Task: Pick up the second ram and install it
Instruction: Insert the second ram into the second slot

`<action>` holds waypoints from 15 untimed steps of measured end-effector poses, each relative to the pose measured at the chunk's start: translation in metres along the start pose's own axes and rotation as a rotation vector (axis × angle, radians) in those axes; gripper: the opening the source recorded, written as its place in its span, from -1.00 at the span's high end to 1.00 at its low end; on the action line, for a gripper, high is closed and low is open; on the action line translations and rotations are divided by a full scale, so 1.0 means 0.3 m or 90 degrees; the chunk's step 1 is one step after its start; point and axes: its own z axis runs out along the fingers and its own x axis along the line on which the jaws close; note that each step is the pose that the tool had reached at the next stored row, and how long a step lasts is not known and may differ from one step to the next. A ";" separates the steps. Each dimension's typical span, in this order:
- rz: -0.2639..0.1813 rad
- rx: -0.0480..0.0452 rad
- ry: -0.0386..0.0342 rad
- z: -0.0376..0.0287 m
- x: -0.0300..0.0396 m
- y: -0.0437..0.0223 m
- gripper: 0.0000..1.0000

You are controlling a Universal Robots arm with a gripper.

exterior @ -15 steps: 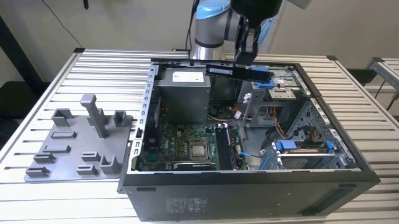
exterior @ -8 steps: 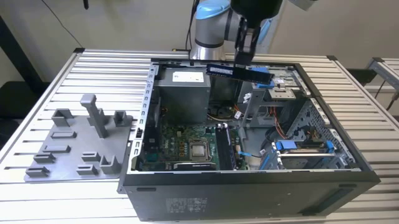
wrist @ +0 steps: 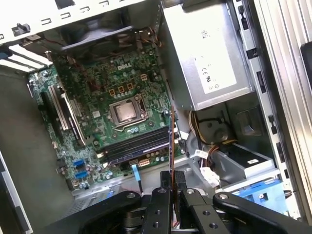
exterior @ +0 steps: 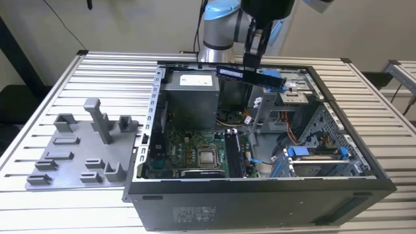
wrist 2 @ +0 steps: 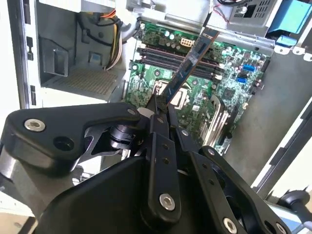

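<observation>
Gripper (exterior: pixel 251 64) hung above open computer case (exterior: pixel 260 195). Fingers (wrist 2: pixel 158 131) were closed tight on memory stick (exterior: pixel 250 77), with no gap showing. Stick lay crosswise just below fingertips, slightly tilted, in air, touching nothing else. Motherboard (wrist: pixel 92 102) was well below fingers. Long black slots (wrist: pixel 139 144) were beneath stick, apart from it. Grey tray (exterior: pixel 78 161) sat on slatted table (exterior: pixel 65 209) outside case, far from fingers, toward exterior view's left.
</observation>
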 end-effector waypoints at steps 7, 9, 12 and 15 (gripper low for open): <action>0.053 0.0033 -0.0002 0.001 0.000 0.000 0.73; 0.068 0.0042 -0.0003 0.001 0.000 0.000 0.73; 0.091 0.0057 -0.0004 0.002 0.000 0.000 0.73; 0.114 0.0071 -0.0004 0.002 0.000 0.000 0.73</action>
